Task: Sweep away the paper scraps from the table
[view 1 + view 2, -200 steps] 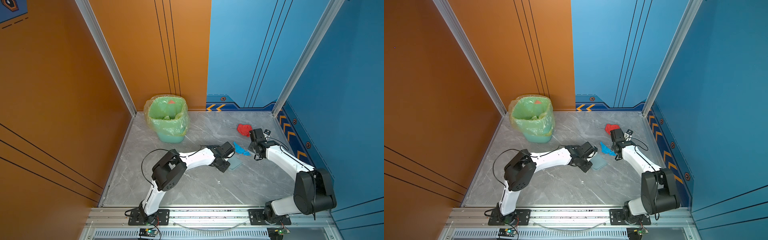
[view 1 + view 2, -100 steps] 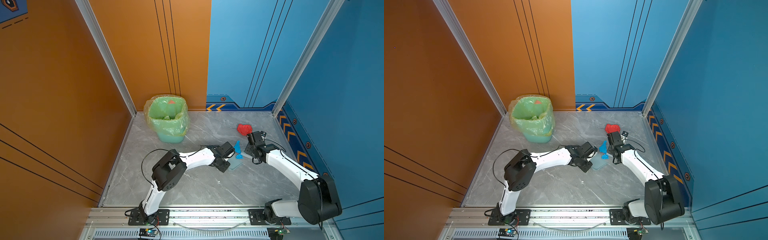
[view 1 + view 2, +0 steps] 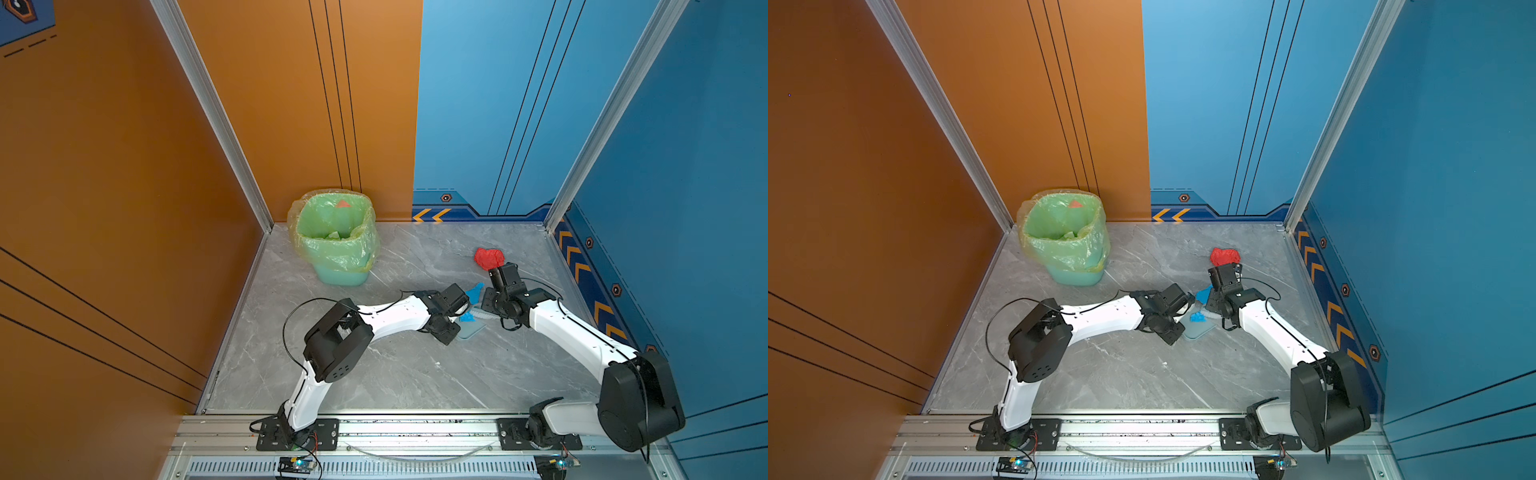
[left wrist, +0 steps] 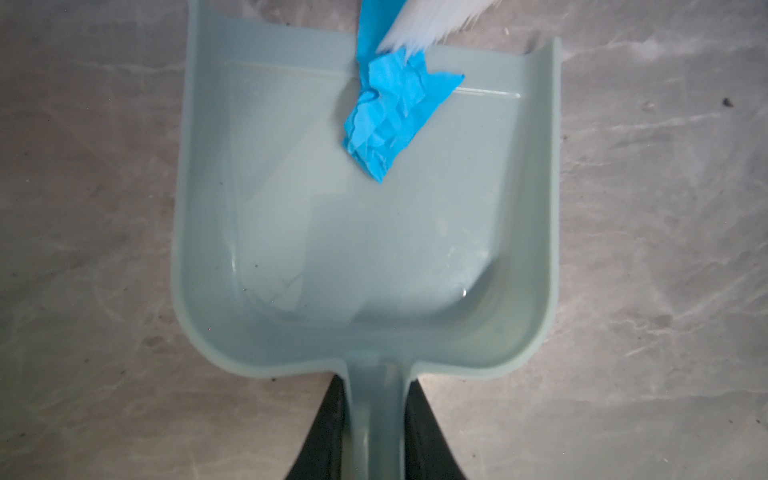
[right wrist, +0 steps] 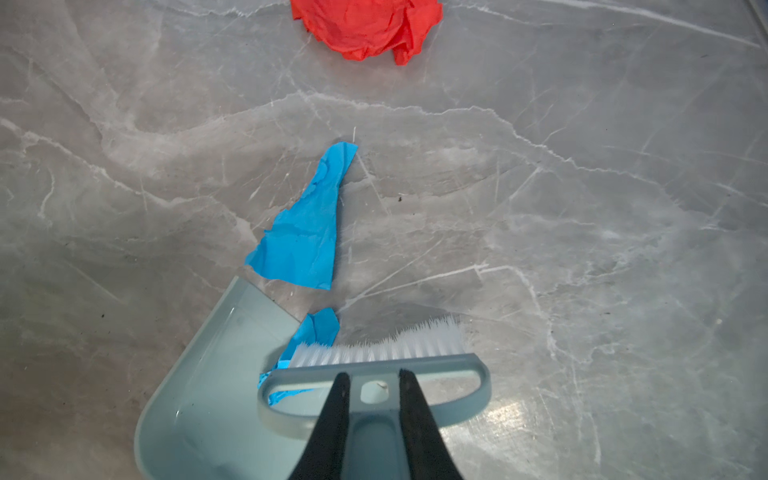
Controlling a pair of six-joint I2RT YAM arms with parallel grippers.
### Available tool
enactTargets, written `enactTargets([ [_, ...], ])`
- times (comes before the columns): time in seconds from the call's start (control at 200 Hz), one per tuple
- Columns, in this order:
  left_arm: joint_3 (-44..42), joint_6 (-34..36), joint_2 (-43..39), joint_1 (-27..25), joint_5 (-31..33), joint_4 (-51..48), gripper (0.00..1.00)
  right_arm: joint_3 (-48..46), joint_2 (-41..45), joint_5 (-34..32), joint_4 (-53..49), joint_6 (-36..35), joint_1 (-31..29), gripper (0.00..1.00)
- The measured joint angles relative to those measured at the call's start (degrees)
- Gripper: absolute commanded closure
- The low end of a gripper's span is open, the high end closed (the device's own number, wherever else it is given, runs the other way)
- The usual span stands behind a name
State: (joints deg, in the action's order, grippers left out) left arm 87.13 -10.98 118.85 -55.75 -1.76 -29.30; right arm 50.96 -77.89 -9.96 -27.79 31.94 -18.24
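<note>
Clearly the right claw (image 5: 372, 374), clenched on the brush (image 5: 374, 362), is nearer the blue strip (image 5: 307, 241) on the tabletop (image 5: 582, 208) just beyond the dustpan (image 4: 374, 257) lip; the left claw (image 4: 376, 379) clamps its handle, a blue scrap (image 4: 395, 112) inside.

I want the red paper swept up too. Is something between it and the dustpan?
Yes: a flat blue scrap lies on the table just outside the dustpan, between it and the red paper.
</note>
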Motion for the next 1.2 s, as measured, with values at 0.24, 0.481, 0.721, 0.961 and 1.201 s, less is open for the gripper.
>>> enactTargets([
  [0.24,0.0,0.0,0.0,0.0,0.0,0.0,1.0,0.3,1.2,5.4,-0.3,-4.1,0.4,1.0],
  [0.481,0.0,-0.5,0.0,0.0,-0.5,0.1,1.0,1.3,2.6,11.1,-0.2,-6.5,7.3,1.0],
  [0.721,0.0,-0.7,0.0,0.0,-0.5,0.6,1.0,8.1,1.0,10.1,1.1,-7.7,10.8,1.0],
  [0.961,0.0,-0.9,0.0,0.0,-0.5,1.0,1.0,12.7,-6.5,3.9,6.4,-7.7,10.8,1.0],
  [1.201,0.0,-1.1,0.0,0.0,-0.5,1.3,1.0,13.5,-13.3,0.9,9.6,-7.5,10.4,1.0],
])
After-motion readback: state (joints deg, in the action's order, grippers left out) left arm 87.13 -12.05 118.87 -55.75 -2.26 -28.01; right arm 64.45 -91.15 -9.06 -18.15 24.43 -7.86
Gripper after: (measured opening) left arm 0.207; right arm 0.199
